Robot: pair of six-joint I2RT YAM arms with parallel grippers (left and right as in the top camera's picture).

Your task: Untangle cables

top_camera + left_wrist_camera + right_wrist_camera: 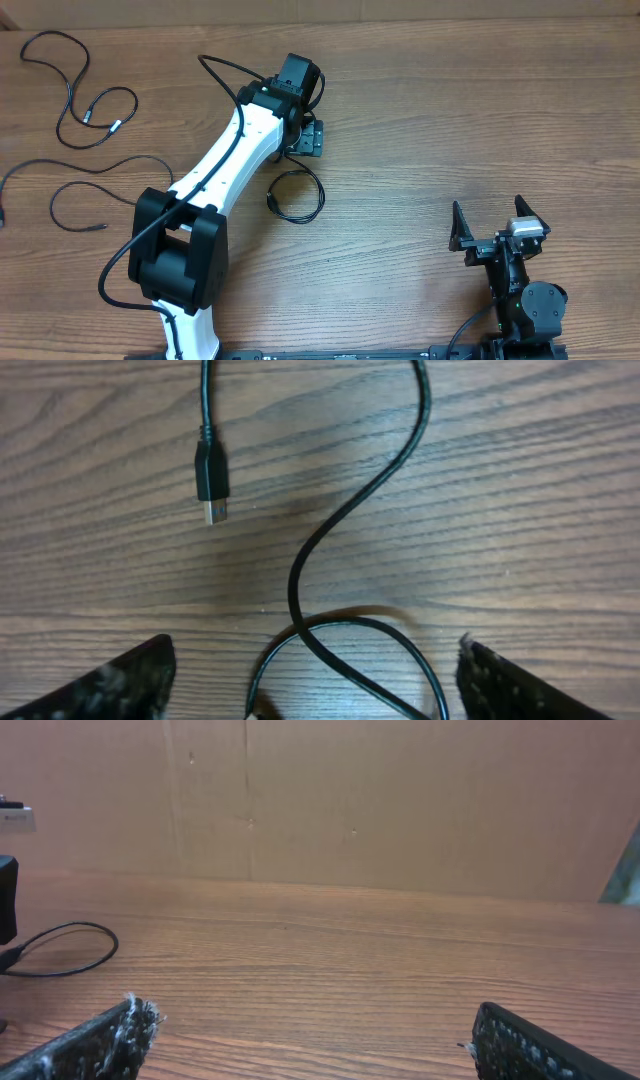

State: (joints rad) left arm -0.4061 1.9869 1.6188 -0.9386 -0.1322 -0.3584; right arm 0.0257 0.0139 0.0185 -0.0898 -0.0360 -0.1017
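Cables (88,114) lie separate on the bench (420,120): two spread out at far left, and one looped cable (296,575) just in front of the left claw (315,645), which stands wide and empty. Right claw (310,1015) is wide too, holding nothing.

left gripper (315,650) jaws spread wide, fingers (120,680) at 8 and 4 o'clock | cable (345,510) snakes from 1 o'clock down to a crossed loop at 6, between the fingers (contact unclear) | plug (210,472), silver tip pointing toward 6, at 10 o'clock, apart from that strand | wooden table (540,510)
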